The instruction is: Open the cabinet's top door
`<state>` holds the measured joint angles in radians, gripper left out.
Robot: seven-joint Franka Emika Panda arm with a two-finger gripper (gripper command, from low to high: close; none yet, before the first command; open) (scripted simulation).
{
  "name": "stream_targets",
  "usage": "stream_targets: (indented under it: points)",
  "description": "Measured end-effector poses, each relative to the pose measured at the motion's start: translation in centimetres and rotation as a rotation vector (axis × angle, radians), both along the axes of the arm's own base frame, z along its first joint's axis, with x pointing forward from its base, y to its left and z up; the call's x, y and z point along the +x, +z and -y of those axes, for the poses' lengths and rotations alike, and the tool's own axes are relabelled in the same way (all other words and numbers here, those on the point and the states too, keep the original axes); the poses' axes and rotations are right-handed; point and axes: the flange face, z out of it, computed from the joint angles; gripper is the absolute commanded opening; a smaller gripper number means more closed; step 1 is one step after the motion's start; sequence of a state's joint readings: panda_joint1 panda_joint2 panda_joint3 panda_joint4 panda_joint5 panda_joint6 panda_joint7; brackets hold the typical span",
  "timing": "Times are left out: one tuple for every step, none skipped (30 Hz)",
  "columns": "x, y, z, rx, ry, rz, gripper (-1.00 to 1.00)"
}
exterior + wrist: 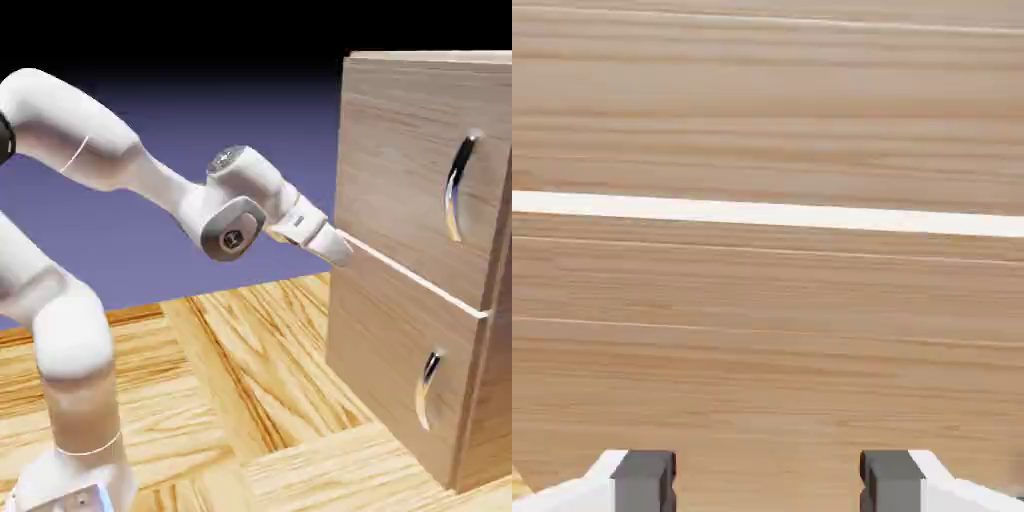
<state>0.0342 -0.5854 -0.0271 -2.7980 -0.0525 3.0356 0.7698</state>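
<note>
Blue-violet backdrop fades to dark above a plank-patterned wooden table (250, 400). At the exterior view's right stands the boxy light-brown wood-grain cabinet (400, 330); its top door (400, 170), a flat panel with a long curved silver handle (457, 188), sits shut above the lower panel with its shorter silver handle (428, 388). The white jointed arm (130, 165) reaches slanting downward toward the cabinet. Its two-finger gripper (768, 480) points at the pale seam (768, 213) between the panels, its grey fingertips (642, 478) spread wide, holding nothing.
</note>
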Motion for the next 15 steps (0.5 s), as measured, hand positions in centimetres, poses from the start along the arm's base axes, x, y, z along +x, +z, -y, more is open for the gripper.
stream_targets:
  points:
    - [0.0,0.9,-0.1,-0.004,0.009,0.022,0.00]
    - [-0.1,1.9,-0.2,-0.008,0.018,0.043,0.00]
    - [-0.2,2.8,-0.3,-0.012,0.026,0.065,0.00]
    - [-0.2,3.7,-0.4,-0.016,0.034,0.086,0.00]
    - [-0.4,4.6,-0.4,-0.019,0.041,0.107,0.00]
    - [-0.5,5.5,-0.4,-0.023,0.048,0.129,0.00]
    - [-0.7,6.3,-0.4,-0.026,0.055,0.150,0.00]
    - [-0.8,7.1,-0.3,-0.028,0.061,0.171,0.00]
    - [-1.0,7.9,-0.3,-0.031,0.067,0.192,0.00]
    - [-1.2,8.7,-0.2,-0.033,0.072,0.213,0.00]
    - [-1.4,9.5,0.0,-0.035,0.077,0.233,0.00]
    - [-1.6,10.2,0.1,-0.037,0.081,0.254,0.00]
    - [-1.8,10.9,0.3,-0.038,0.085,0.274,0.00]
    - [-2.1,11.6,0.5,-0.039,0.088,0.294,0.00]
    - [-2.3,12.2,0.7,-0.040,0.091,0.314,0.00]
